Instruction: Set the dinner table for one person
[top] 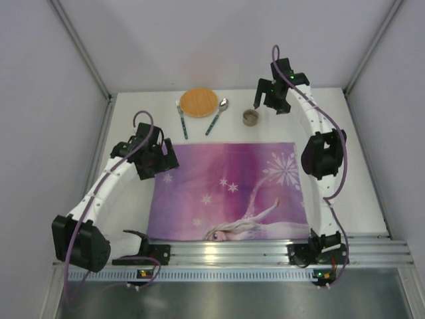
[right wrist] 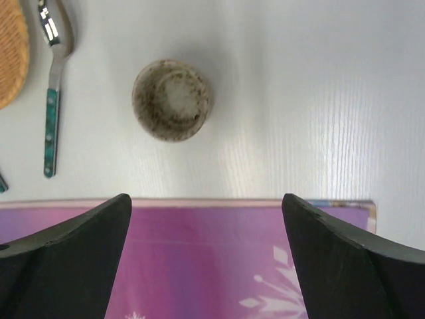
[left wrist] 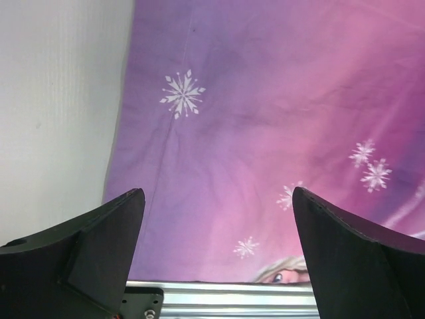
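While the right gripper hangs wide open, the cup sits just ahead of it on the white desk. The likely next move is to reach forward, lower and close. Meanwhile the left gripper gapes empty too.

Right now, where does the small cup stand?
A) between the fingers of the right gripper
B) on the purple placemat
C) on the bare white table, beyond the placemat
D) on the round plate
C: in the right wrist view the cup stands on the white table, apart from the far edge of the placemat, and nothing grips it.
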